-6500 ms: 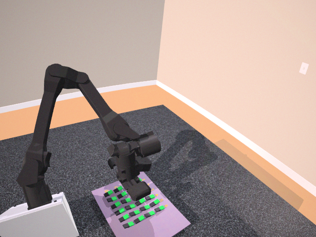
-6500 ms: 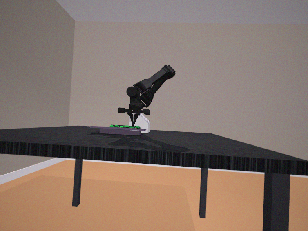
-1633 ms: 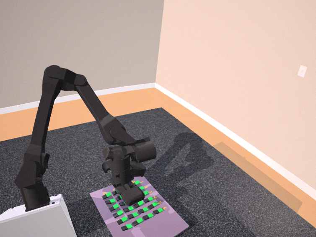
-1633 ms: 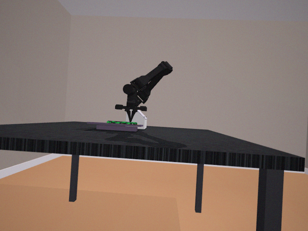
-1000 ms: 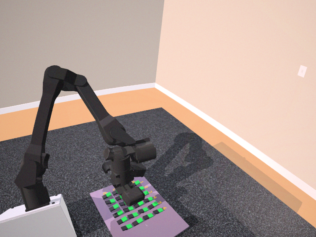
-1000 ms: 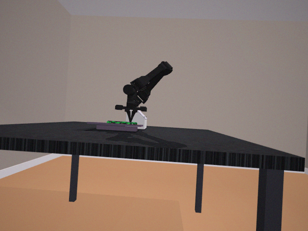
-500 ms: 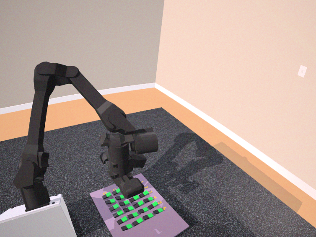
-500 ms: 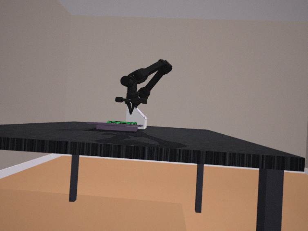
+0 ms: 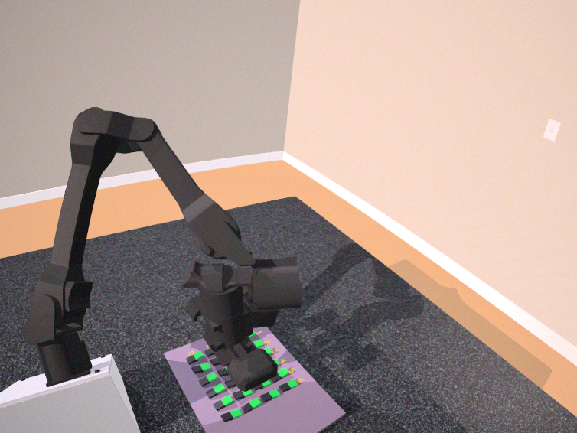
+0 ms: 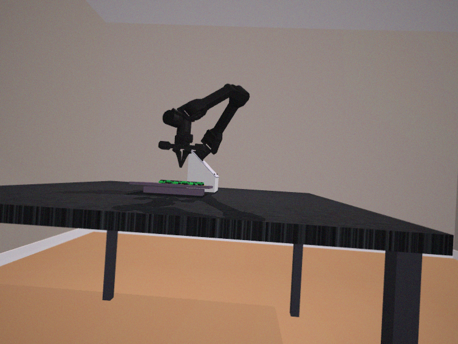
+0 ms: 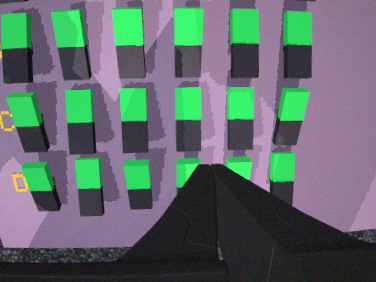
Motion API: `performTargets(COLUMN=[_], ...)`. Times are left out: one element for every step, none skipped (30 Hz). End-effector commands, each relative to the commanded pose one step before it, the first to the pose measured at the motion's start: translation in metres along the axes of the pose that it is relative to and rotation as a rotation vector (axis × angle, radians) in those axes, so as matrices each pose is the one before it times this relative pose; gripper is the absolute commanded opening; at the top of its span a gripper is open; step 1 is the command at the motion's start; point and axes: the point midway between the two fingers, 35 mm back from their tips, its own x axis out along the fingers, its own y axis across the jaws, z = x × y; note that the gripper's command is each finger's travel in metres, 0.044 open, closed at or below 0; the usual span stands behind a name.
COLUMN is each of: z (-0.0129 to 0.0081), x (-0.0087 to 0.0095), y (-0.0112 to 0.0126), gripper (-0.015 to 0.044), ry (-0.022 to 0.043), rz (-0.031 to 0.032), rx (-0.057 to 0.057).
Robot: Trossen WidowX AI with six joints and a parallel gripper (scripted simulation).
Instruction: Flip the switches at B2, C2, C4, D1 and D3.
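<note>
One arm (image 9: 83, 219) stands on a white base (image 9: 70, 395) at one side of the dark tabletop (image 10: 333, 214), bent over a purple panel (image 9: 298, 410) that lies flat just beside the base. The gripper (image 11: 215, 176) has its fingers pressed together with nothing between them, and in the exterior view its tip (image 10: 181, 163) hangs above the panel, apart from it.

The wrist view shows three rows of switches, six to a row, each half green and half black. The row above these is cut off by the upper edge of the picture, so at most a sliver of it shows. In the bottom row the gripper covers the lower parts of the fourth switch (image 11: 188, 173) and fifth switch (image 11: 239, 168). Two yellow row letters show at the left edge: C (image 11: 7, 123) and D (image 11: 20, 184).

In the top view the gripper body hides the middle of the panel, and the yellow column numbers (image 9: 291, 370) along its far edge are too small to read surely. In the exterior view the switches appear only as a thin green strip (image 10: 181, 182). Which ends are raised cannot be told from any view.
</note>
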Motion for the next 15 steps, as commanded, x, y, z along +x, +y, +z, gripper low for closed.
performTargets(z=[-0.00689,-0.00024,0.00000,0.00000,0.00000,0.00000,-0.00005,-0.00017,-0.00023,-0.00009,0.00000,0.00000,0.00000,0.00000,0.00000], x=[0.02794,0.00186,0.00000,0.00000,0.00000,0.00000,0.00125,0.00374,0.00371,0.00123,0.00000,0.00000,0.00026,0.00054,0.00074], y=[0.00297,0.00015,0.00000,0.00000,0.00000,0.00000,0.00002,0.00008,0.00012,0.00005,0.00000,0.00000,0.00000,-0.00001,-0.00001], gripper=[0.0000,0.0000,0.0000,0.0000,0.0000,0.0000,0.0000,0.0000,0.0000,0.0000,0.0000,0.0000,0.0000,0.0000,0.0000], ry=[0.00687,-0.00139,0.00000,0.00000,0.00000,0.00000,0.00000,0.00001,0.00002,0.00001,0.00000,0.00000,0.00000,0.00000,0.00000], rz=[0.01626,0.00045,0.00000,0.00000,0.00000,0.00000,0.00008,0.00029,0.00039,0.00015,0.00000,0.00000,0.00000,-0.00001,-0.00001], rx=[0.0035,0.0000,0.0000,0.0000,0.0000,0.0000,0.0000,0.0000,0.0000,0.0000,0.0000,0.0000,0.0000,0.0000,0.0000])
